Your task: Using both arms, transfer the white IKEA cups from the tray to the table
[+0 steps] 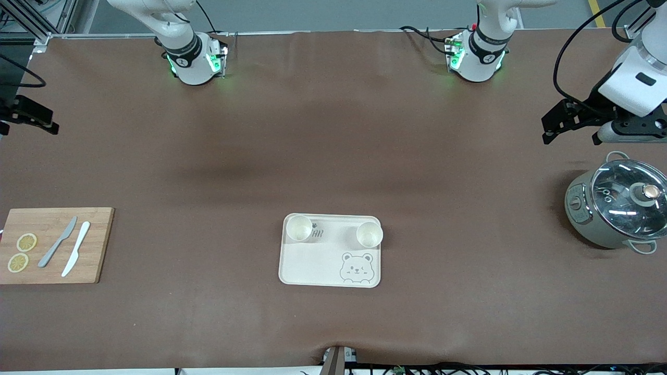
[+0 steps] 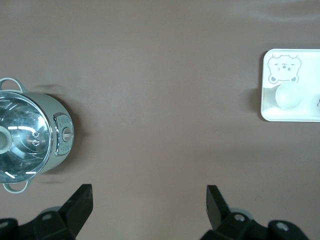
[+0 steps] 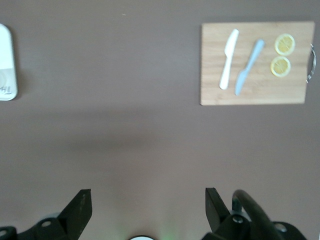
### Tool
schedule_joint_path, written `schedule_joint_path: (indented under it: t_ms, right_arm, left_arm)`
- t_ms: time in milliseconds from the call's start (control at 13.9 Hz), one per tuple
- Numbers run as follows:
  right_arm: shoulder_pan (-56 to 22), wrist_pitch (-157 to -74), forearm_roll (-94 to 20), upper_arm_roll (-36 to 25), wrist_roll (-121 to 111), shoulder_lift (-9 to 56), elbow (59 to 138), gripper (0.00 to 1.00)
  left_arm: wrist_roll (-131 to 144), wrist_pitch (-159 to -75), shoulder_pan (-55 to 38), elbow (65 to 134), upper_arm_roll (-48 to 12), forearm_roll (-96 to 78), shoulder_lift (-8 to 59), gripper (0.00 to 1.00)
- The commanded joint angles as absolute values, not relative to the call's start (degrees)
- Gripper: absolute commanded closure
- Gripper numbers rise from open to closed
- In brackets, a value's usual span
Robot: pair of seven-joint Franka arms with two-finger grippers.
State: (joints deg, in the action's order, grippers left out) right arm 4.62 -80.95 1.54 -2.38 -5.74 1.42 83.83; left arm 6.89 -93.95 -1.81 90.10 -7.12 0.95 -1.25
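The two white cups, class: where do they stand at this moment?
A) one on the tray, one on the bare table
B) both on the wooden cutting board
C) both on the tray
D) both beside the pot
C: both white cups stand upright inside the tray, along its edge farther from the front camera.

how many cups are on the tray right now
2. Both stand on the tray, along its edge farther from the front camera: one cup toward the right arm's end, the other cup toward the left arm's end. None looks hidden.

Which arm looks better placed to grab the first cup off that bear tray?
Neither clearly. Both open grippers, left gripper and right gripper, hang at the table's ends. Likely each takes its nearer cup: left, right, both upright on the tray.
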Motion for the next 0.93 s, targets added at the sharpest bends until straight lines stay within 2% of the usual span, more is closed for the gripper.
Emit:
schedule_joint_path:
  t_ms: [0, 143, 430, 646, 861]
  right_arm:
    - [6.68, -79.98, 2.1, -2.11, -5.98, 1.93, 82.97, 0.0]
    - [6.59, -79.89, 2.63, -2.11, -5.71, 4.9, 83.15, 0.0]
    - [7.38, -80.33, 3.16, -2.2, -6.15, 6.06, 83.23, 0.0]
    - [7.47, -81.29, 3.43, -2.11, -6.15, 10.19, 83.06, 0.0]
    - [7.03, -86.38, 1.76, -2.11, -5.37, 12.65, 85.15, 0.0]
  left_arm:
    - [6.77, -94.66, -1.67, 89.83, -7.29, 1.67, -0.18, 0.0]
    - [6.69, -94.75, -2.1, 89.56, -7.47, 1.67, 1.05, 0.0]
    - [7.2, -94.84, -1.59, 89.03, -7.56, 0.71, 4.99, 0.0]
    - [6.51, -94.31, 2.27, 89.03, -7.12, -0.7, 6.5, 0.0]
    - [6.68, -94.31, 2.37, 88.95, -7.12, -0.7, 8.25, 0.0]
